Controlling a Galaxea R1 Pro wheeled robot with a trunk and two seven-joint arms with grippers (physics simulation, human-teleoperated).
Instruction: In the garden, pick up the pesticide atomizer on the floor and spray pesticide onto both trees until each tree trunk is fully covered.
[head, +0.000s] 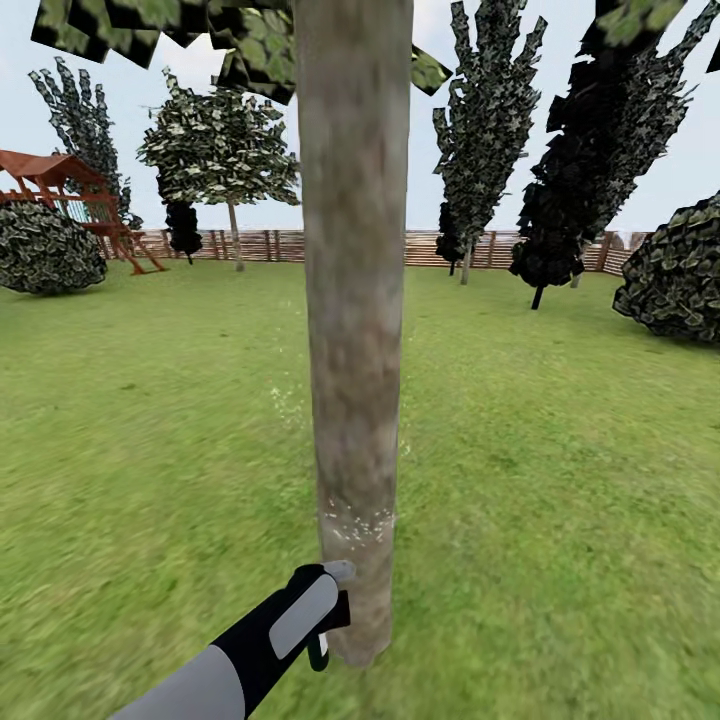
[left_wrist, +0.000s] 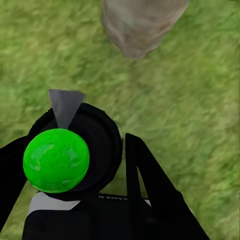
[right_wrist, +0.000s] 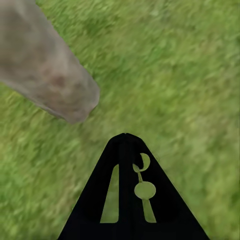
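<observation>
A thick grey-brown tree trunk (head: 355, 330) rises from the lawn (head: 560, 450) at the centre, close ahead. The left end effector (left_wrist: 75, 160) is pinched on the pesticide atomizer (left_wrist: 75, 150) (green-capped in the left wrist view), held just left of the trunk's base — white pesticide specks (head: 355, 522) dot the bark above it. The right end effector (right_wrist: 126, 137) hangs over grass, fingers pressed together. A wooden fence (head: 250, 245) and a red playset (head: 75, 195) stand far off.

Soft, even daylight fills the garden under a pale sky (head: 640, 130). Nothing casts a strong shadow or glares. The grass (head: 560, 450) looks smeared near the edges. Both wrist views are blurry, and the tree trunk (right_wrist: 45, 75) looks fuzzy.
</observation>
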